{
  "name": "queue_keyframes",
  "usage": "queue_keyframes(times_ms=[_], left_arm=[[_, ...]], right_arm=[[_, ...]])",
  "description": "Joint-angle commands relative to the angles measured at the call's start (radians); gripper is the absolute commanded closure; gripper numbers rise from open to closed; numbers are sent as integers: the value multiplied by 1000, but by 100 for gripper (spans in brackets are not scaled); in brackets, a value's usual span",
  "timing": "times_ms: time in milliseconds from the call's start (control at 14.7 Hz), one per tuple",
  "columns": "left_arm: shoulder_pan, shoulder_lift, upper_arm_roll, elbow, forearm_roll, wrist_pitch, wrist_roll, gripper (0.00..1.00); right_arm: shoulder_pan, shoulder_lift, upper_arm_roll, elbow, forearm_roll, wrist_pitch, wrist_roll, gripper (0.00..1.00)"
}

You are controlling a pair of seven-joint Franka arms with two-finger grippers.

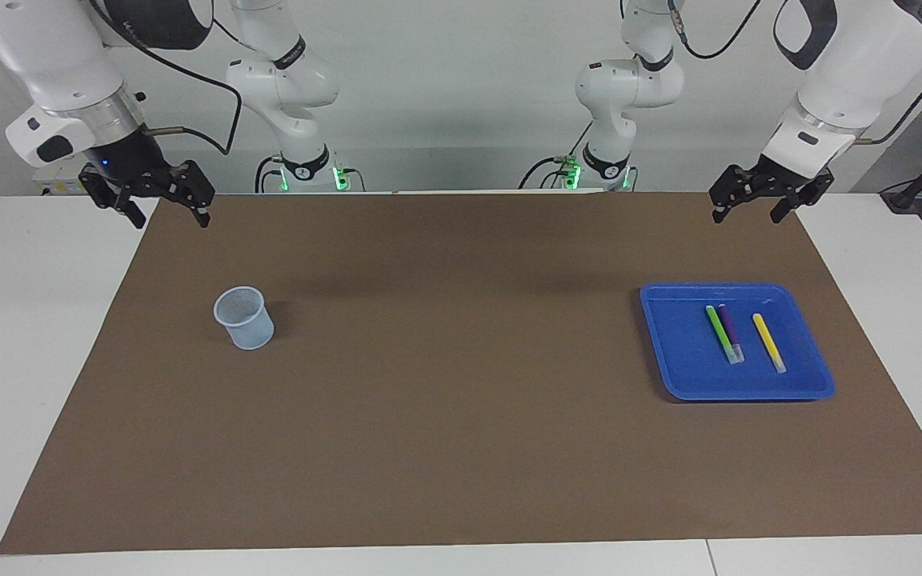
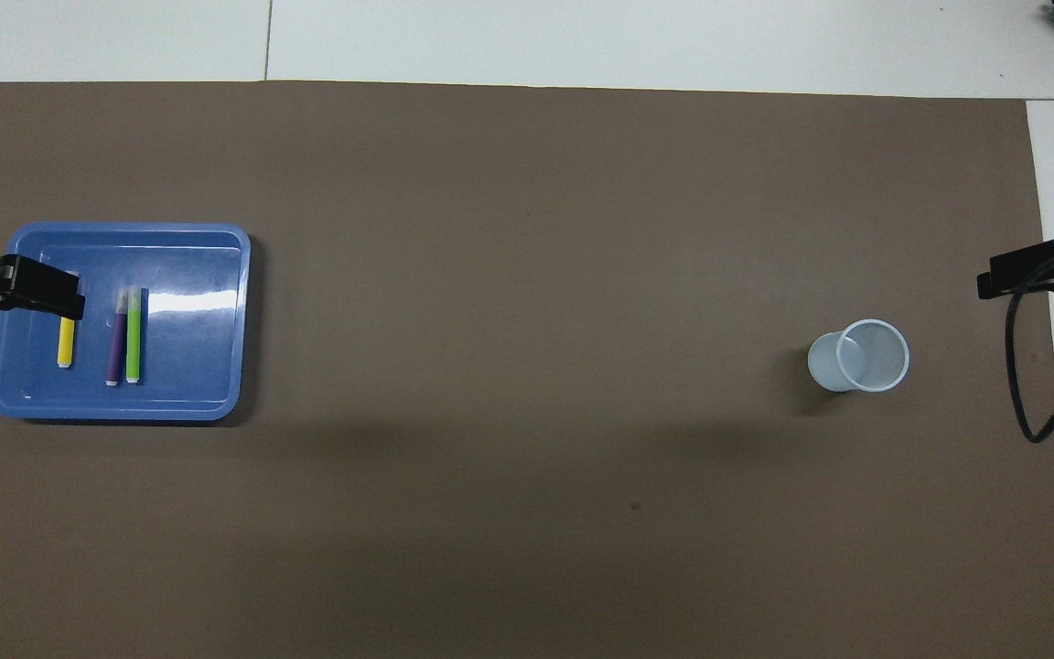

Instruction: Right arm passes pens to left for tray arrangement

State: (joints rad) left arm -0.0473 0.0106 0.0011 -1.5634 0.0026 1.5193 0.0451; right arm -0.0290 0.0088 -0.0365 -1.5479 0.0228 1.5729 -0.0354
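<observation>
The blue tray (image 1: 685,368) (image 2: 198,366) lies on the brown mat toward the left arm's end. Three pens lie in it: the yellow pen (image 1: 768,342) (image 2: 66,348) apart, the purple pen (image 1: 728,324) (image 2: 114,352) and the green pen (image 1: 719,330) (image 2: 133,339) side by side. My left gripper (image 1: 747,210) hangs open and empty high above the mat. From above, one of its fingers (image 2: 37,291) covers the tray's outer rim and the yellow pen's tip. My right gripper (image 1: 169,216) waits open and empty above the mat's short edge at the right arm's end.
A small translucent pale blue cup (image 1: 245,318) (image 2: 861,357) stands upright on the mat (image 1: 461,400) toward the right arm's end. A black cable (image 2: 1026,384) loops down from the right arm above the mat's edge.
</observation>
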Motion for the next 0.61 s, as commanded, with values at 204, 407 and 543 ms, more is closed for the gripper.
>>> queue_keyframes(times_ms=[204,407,543], left_arm=[[3,-4,-3,10,-10,4,16,0],[3,-4,-3,10,-10,4,16,0],[4,-4,2,10,-10,2,18,0]], right_arm=[[-3,-16,3,-23,2,22,-9,0],[-3,-16,3,-23,2,22,-9,0],[-3,-16,3,-23,2,22,-9,0]])
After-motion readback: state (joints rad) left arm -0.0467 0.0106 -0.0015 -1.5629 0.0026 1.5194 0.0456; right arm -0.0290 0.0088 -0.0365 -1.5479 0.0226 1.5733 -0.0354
